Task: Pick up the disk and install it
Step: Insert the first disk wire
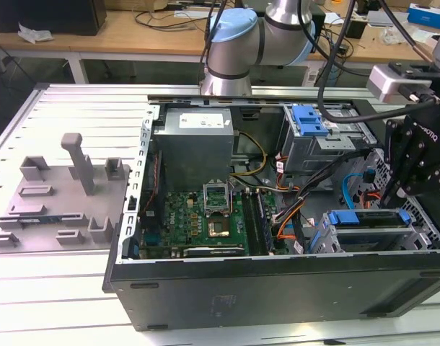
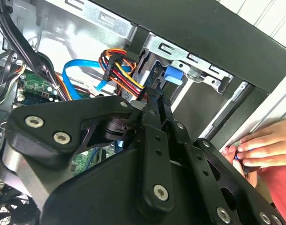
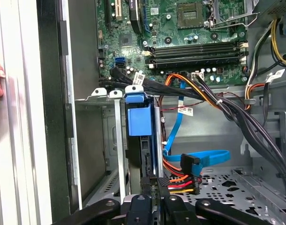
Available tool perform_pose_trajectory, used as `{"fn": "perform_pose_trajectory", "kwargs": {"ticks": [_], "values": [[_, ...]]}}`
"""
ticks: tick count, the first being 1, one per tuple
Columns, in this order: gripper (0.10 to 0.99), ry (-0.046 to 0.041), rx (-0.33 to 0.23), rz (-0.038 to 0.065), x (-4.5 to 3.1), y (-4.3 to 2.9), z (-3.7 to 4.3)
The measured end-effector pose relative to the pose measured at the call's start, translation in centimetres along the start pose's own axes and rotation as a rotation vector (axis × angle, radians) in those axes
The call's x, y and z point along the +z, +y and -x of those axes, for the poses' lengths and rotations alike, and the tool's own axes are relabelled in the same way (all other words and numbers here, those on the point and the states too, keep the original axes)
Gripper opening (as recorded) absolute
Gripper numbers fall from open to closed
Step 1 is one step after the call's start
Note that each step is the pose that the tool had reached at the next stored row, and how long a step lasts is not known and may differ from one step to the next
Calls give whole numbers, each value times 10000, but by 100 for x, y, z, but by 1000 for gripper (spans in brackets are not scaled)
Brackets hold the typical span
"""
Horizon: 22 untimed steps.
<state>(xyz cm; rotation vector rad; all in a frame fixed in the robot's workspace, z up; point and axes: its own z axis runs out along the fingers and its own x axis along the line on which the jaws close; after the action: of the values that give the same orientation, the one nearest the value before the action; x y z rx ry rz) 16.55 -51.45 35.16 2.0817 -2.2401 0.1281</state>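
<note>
**Inspector:** Location of the disk?

**Assistant:** The disk (image 3: 142,136) sits edge-up in the drive cage (image 1: 364,231), at about four o'clock in the exterior view, inside the open computer case (image 1: 278,288). In the first wrist view its blue carrier tab faces the camera, with the silver cage rail (image 3: 118,140) just beside it. It looks at least partly seated in its bay; I cannot tell whether it is fully home.

**Inspector:** Tool state?

**Assistant:** The gripper (image 3: 154,185) has its fingers drawn narrow, close together on the upper edge of the disk and carrier. They appear to pinch that edge, but the contact itself is hidden behind the linkage, so I record it as likely, not confirmed. In the second wrist view the gripper (image 2: 154,96) points into the same bay, beside the bundled power leads (image 2: 122,70).

**Inspector:** Handling judgement?

**Assistant:** Rigid, flat and moderately heavy for its size. The metal faces would be slick; the plastic carrier offers more bite but could flex. It should be held across the thin edges, away from the label and connector end. It is sensitive to knocks, and must run square to the rails or it could bind.

**Inspector:** Arm pose?

**Assistant:** The wrist hangs over the case at three o'clock in the exterior view, the tool reaching down into the cage. A person's hands are at the table edge close by.
</note>
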Motion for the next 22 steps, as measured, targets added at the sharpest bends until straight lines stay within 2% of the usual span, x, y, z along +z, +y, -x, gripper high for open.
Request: {"fn": "perform_pose_trajectory", "kwargs": {"ticks": [22], "values": [[169, 3, 0, 0, 112, -1, -6]]}}
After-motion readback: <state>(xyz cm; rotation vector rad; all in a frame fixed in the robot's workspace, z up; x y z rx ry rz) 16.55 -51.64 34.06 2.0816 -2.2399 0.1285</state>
